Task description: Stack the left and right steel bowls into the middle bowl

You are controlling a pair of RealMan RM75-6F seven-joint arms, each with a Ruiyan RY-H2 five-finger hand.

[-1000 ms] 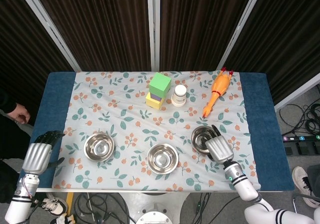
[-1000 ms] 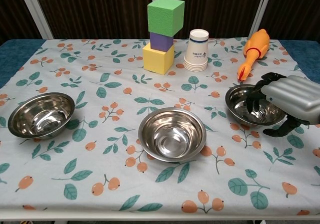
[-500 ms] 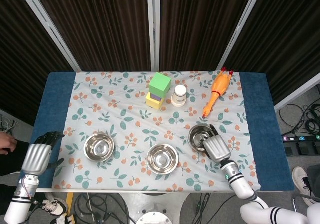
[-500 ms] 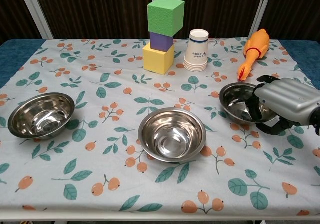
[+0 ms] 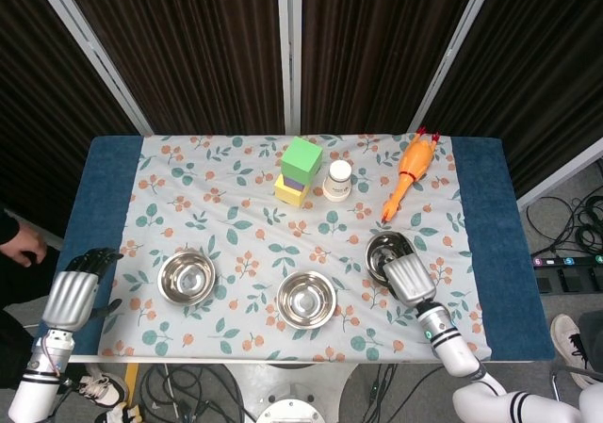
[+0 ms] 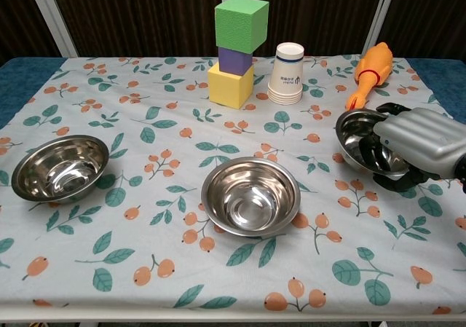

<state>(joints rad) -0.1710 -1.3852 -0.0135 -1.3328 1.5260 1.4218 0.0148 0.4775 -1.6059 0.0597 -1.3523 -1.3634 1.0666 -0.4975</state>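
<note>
Three steel bowls lie along the near half of the flowered cloth. The left bowl (image 5: 187, 277) (image 6: 60, 168) and the middle bowl (image 5: 306, 299) (image 6: 250, 196) sit flat and empty. My right hand (image 5: 407, 279) (image 6: 419, 145) grips the right bowl (image 5: 386, 251) (image 6: 357, 141) by its right rim, fingers inside and thumb underneath. That bowl is tilted, its open side turned toward the middle. My left hand (image 5: 71, 296) hangs off the table's left front corner, holding nothing, and shows only in the head view.
At the back stand a green, purple and yellow block tower (image 5: 300, 170) (image 6: 238, 41), a stack of paper cups (image 5: 338, 180) (image 6: 287, 73) and an orange rubber chicken (image 5: 410, 170) (image 6: 369, 73). A person's hand (image 5: 21, 244) shows at the left edge.
My right hand has closed on the right bowl, raised it slightly and tipped it, shifting it a little back and right. The left hand and the other bowls have not moved.
</note>
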